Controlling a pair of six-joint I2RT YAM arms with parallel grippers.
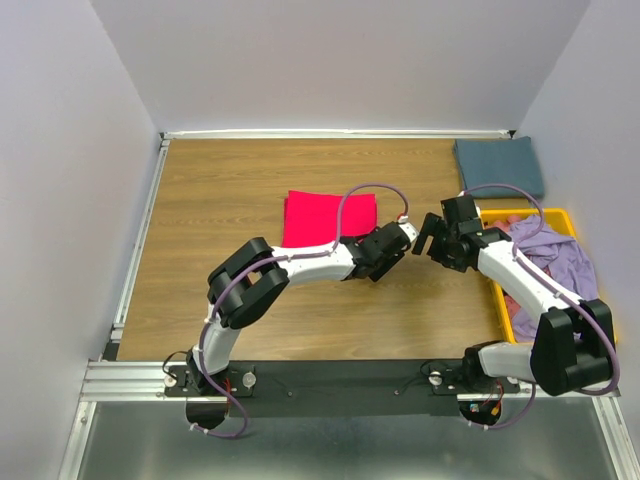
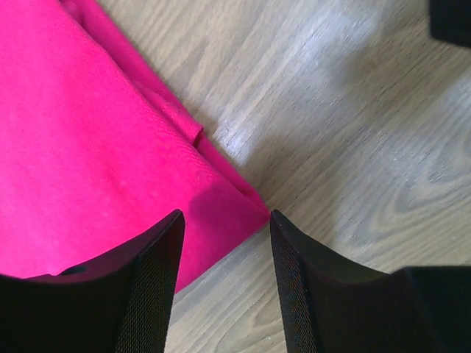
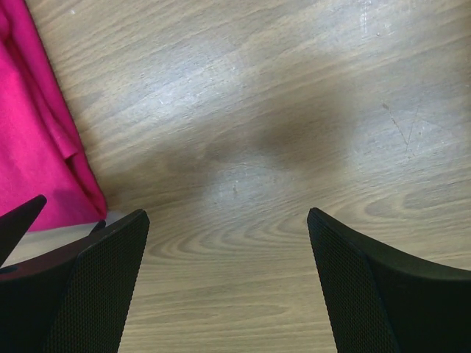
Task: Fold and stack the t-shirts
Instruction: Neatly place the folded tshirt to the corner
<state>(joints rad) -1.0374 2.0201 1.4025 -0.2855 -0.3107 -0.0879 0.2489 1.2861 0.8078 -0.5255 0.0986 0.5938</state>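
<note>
Crimson shirt [image 1: 328, 215] lies folded flat in middle of table [image 1: 220, 200]. Its near corner sits under left gripper [image 2: 227, 217], jaws partway apart, holding nothing. Right gripper [image 3: 228, 212] just beside, spread wide over bare wood, empty.

Risks:
- pinch may catch top layer only, so fold peels open on lift
- grippers close together, could collide

Blue-grey shirt [image 1: 498, 165] folded at far right. Lavender shirt [image 1: 555, 255] crumpled in bin [image 1: 556, 213].
</note>
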